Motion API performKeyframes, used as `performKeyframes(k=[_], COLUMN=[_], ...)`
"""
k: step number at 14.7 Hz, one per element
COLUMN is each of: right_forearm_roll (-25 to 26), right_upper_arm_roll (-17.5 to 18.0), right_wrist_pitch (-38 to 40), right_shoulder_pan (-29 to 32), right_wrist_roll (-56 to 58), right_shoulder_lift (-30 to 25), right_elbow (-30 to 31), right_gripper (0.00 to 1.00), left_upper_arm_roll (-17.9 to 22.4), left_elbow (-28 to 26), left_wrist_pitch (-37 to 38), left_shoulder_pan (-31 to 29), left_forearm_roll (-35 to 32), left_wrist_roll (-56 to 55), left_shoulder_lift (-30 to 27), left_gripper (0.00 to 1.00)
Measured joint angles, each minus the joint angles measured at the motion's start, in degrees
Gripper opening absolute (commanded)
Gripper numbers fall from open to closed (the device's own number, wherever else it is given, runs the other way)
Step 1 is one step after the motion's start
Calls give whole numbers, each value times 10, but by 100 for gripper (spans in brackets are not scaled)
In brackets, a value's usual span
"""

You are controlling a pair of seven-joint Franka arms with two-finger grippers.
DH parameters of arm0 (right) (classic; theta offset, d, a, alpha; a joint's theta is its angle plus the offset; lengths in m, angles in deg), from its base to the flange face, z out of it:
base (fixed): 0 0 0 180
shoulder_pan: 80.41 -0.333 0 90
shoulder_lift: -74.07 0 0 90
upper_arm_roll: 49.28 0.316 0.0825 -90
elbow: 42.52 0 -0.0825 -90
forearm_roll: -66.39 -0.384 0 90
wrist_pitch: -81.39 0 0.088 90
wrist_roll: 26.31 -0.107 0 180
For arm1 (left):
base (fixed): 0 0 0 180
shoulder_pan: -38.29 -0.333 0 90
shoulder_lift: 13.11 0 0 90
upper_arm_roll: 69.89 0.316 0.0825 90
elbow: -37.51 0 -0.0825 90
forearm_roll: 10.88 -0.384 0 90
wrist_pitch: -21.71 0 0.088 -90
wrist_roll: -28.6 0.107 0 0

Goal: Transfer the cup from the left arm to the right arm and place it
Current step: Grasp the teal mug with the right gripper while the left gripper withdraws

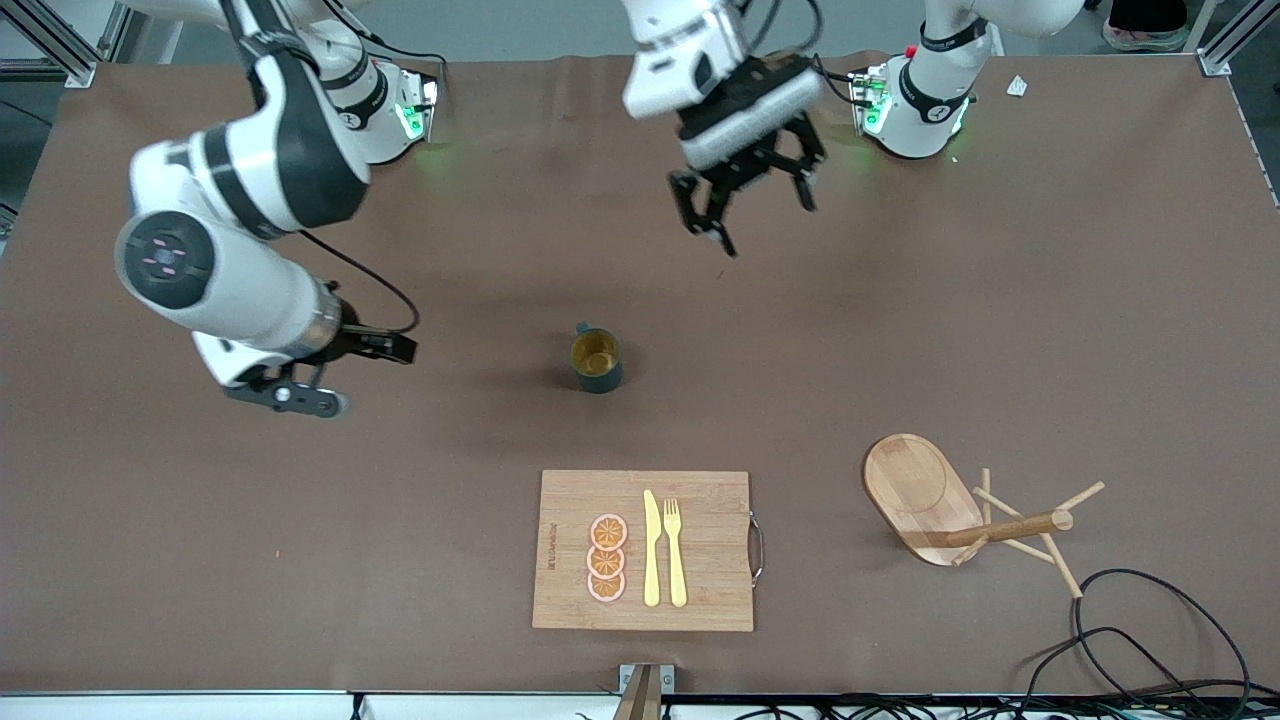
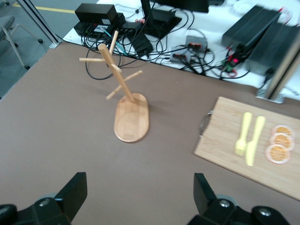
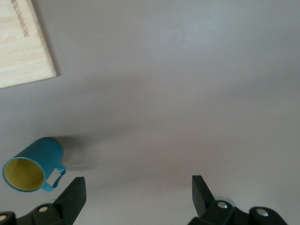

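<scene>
Nearest the camera lay the cutting board [image 1: 700, 590]. Cup [image 1: 597, 361] stood upright mid-tabletop [image 1: 1000, 330], farther back, ungripped. Left gripper [image 1: 745, 200] hung above the tabletop, jaws wide, swinging away. Right gripper [image 1: 335, 372] moved toward the cup, jaws wide.

Cup [image 1: 597, 361] stands farther from the front camera than the cutting board [image 1: 643, 549] (cutlery [image 1: 664, 550] on it)

Left arm [image 1: 690, 50] cropped at frame top; cables [image 1: 1150, 640] cut off below.
</scene>
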Motion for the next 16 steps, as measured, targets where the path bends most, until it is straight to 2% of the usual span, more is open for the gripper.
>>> performKeyframes(k=[5, 9, 14, 16], right_forearm_roll=[-41, -54, -56, -56], right_upper_arm_roll=[1, 1, 1, 1], right_wrist_pitch=[-41, -95, -173, -185], right_shoulder_pan=[-91, -131, -162, -166], right_wrist_roll=[-68, -83, -97, -97], right_shoulder_lift=[51, 89, 145, 159], right_elbow=[4, 6, 7, 7], right_gripper=[100, 100, 100, 92], left_upper_arm_roll=[1, 1, 1, 1], left_elbow=[30, 50, 51, 51], left_wrist_pitch=[-25, -35, -37, -30], left_shoulder_pan=[-165, -291, -380, -410], left_forearm_roll=[102, 184, 266, 314], left_wrist_roll=[230, 398, 463, 480], left_shoulder_lift=[-5, -6, -6, -6], left_gripper=[100, 100, 100, 100])
